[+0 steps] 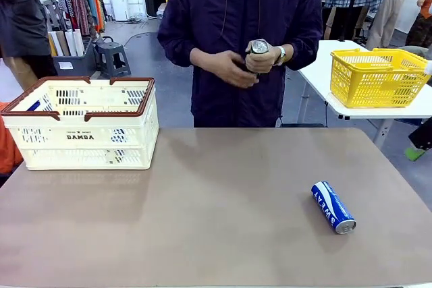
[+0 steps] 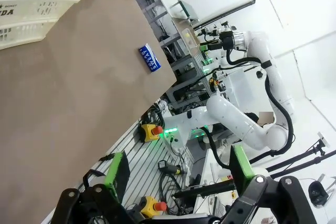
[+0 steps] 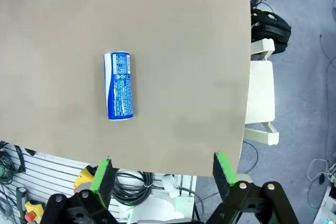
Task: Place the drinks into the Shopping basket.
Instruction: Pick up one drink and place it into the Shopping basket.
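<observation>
A blue drink can (image 1: 333, 207) with white lettering lies on its side on the table's right part; it is also the blue can (image 3: 118, 85) below my right gripper and the small blue can (image 2: 149, 57) far off in the left wrist view. The person at the far side holds another can (image 1: 258, 50) upright in both hands above the table edge. The cream Shopping basket (image 1: 84, 137) with brown rim stands at the far left, and the basket's side (image 2: 23, 14) shows again at the top left. My left gripper (image 2: 176, 174) and right gripper (image 3: 164, 167) are open, holding nothing, off the table's near edge.
A bright yellow mesh basket (image 1: 376, 76) stands on a white side table at the far right. A stool (image 1: 113, 56) and clothes racks stand behind the basket. A white stool (image 3: 261, 102) sits on the floor beside the table's edge.
</observation>
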### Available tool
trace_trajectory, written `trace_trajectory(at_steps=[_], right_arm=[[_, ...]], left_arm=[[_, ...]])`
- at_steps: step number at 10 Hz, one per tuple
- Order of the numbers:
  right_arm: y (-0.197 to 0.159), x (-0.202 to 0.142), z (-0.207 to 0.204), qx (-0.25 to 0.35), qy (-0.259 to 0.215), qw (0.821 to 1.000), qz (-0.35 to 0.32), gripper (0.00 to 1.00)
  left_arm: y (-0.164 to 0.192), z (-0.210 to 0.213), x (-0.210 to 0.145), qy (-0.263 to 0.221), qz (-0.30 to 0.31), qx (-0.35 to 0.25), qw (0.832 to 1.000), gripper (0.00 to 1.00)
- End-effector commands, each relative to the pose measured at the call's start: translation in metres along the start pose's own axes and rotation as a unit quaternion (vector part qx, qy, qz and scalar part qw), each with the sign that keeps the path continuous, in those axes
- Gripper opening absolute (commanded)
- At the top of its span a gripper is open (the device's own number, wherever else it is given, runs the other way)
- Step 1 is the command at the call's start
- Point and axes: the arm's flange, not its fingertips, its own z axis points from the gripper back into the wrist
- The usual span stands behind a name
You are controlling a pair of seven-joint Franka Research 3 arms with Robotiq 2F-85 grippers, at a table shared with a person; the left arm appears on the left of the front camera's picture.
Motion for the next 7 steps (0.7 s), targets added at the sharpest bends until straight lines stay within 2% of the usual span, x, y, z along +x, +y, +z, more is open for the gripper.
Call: trace_trajectory(at_steps=[1,4,7], right_arm=[[-0.008,-0.005,0.006,0.012,-0.004,1.0,-0.009,1.0],[0.014,0.024,-0.031,-0.027,0.031,0.999,0.032,1.0],[0.025,0.06,-0.087,-0.032,0.1,0.992,0.067,1.0]], left_arm=[[-0.003,0.002,0.0,-0.005,0.004,-0.008,1.0,1.0],[-0.003,0.002,0.0,-0.005,0.004,-0.008,1.0,1.0],[-0.003,0.002,0.0,-0.005,0.004,-0.008,1.0,1.0]])
